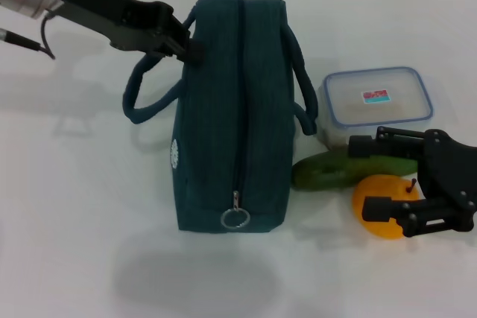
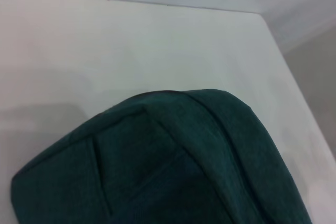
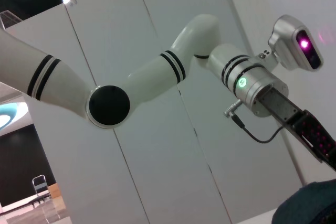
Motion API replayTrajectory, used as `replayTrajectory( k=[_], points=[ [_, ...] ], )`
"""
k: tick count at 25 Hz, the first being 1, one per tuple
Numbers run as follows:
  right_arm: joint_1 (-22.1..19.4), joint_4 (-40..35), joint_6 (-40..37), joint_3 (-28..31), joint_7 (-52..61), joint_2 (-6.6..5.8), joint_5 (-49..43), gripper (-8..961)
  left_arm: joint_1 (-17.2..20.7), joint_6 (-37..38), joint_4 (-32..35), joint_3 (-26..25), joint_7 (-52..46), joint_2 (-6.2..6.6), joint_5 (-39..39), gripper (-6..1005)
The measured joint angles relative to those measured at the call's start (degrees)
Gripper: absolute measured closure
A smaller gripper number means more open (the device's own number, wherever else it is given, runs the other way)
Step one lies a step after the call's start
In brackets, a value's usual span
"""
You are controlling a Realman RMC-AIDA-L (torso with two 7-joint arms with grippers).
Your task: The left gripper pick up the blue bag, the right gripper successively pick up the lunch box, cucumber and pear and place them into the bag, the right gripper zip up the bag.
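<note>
1. Head view: the blue bag (image 1: 231,117) stands unzipped on the white table (image 1: 74,206). The left gripper (image 1: 186,44) touches its far left corner by the handle; I cannot tell its opening. Right of the bag lie the lunch box (image 1: 376,102), the cucumber (image 1: 335,170) and the pear (image 1: 386,217). The right gripper (image 1: 365,178) is spread wide over the pear.
2. Left wrist view: only the bag's end (image 2: 173,166) shows.
3. Right wrist view: the left arm (image 3: 173,72) reaches toward the bag.

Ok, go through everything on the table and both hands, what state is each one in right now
blue bag: unzipped, resting on the table
lunch box: lid on, on the table
cucumber: lying beside the bag
pear: on the table, ungrasped
left hand: at the bag's far handle, grip unclear
right hand: open, over the pear and cucumber
</note>
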Motion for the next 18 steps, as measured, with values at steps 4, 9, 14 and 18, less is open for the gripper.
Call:
replayTrajectory(
  k=[4,9,14,18],
  points=[
    [-0.43,0.13,-0.86,0.11,0.24,0.06,0.08,76,0.04,0.48,-1.69,-0.05,-0.33,0.32,-2.77,932],
    [-1.98,1.30,-1.48,4.73,0.81,0.47,3.14,76,0.03,1.05,-1.47,-0.09,-1.44,0.93,-4.85,950],
    [-3.77,8.08,2.64,18.77,0.73,1.91,6.43,76,0.01,1.53,-1.34,-0.14,-1.85,1.48,-6.34,950],
    [-4.84,13.71,5.26,29.15,0.66,1.83,6.83,76,-0.03,1.55,-1.32,-0.45,-1.87,1.61,-6.38,950]
  ],
)
